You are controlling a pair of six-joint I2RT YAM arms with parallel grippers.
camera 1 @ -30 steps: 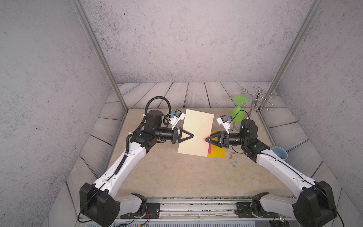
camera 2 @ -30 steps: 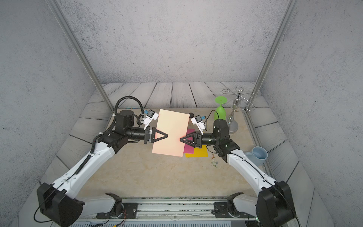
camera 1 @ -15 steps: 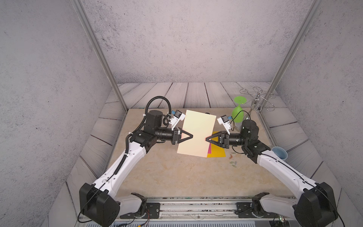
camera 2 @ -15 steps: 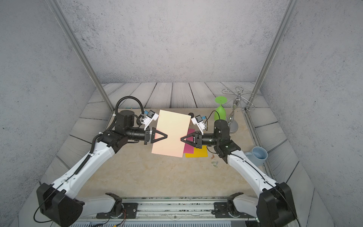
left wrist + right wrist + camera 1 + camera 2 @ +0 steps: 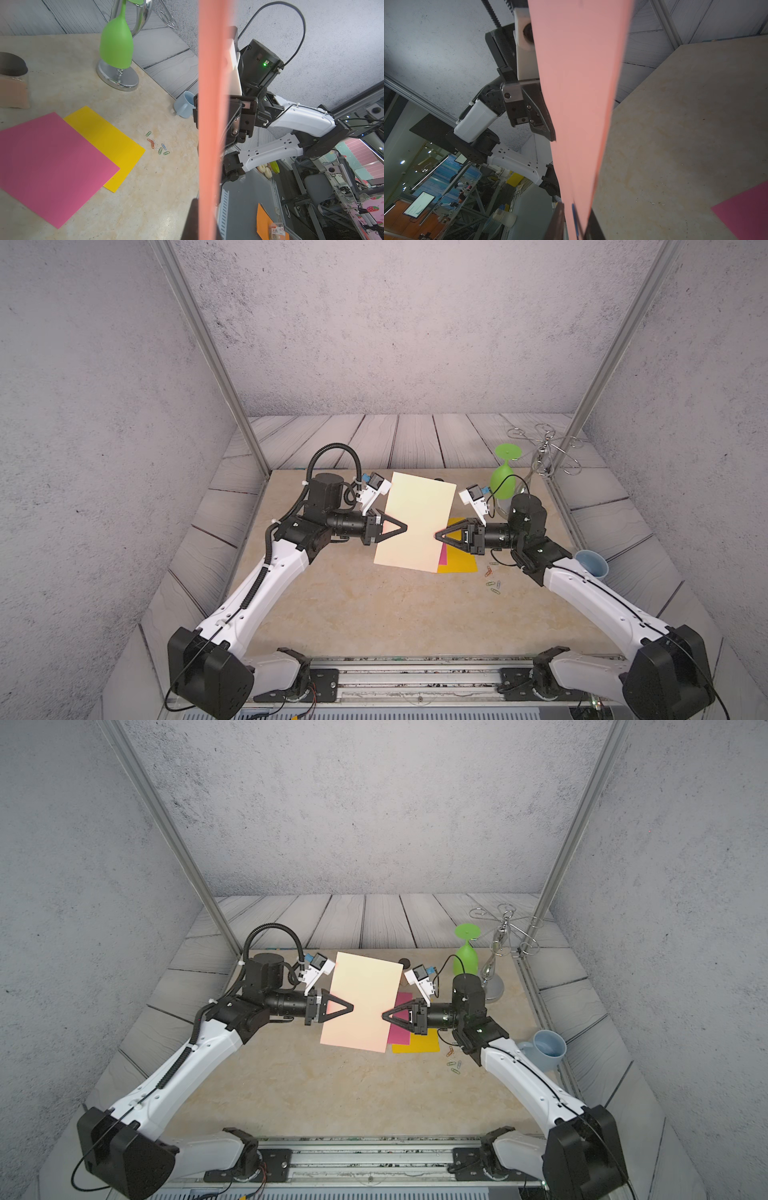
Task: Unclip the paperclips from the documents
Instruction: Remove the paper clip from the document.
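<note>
While left hand [image 5: 405, 526] clamps salmon sheet [image 5: 417, 502], right hand [image 5: 437, 536] straddles its opposite edge.

— How is the left arm [image 5: 266, 585] posed?
— Stretched inward, wrist level. The left gripper [image 5: 405, 526] points right, clamped on the sheet [image 5: 417, 506].
— And the right arm [image 5: 590, 593]?
— Mirrored. The right gripper [image 5: 436, 536] points left, jaws narrow, straddling the sheet's edge. Whether they pinch it, I can't tell.

Matt salmon paper sheet [image 5: 415, 506] in the matt black plastic left pincer [image 5: 406, 526], matt magenta sheet [image 5: 47, 164] and yellow sheet [image 5: 108, 141], thin wire paperclips [image 5: 158, 145] near the right pincer [image 5: 435, 536], smooth mottled stone-look bench [image 5: 353, 614], smooth green plastic glass [image 5: 116, 43], mirror-polished metal rack [image 5: 118, 78].
</note>
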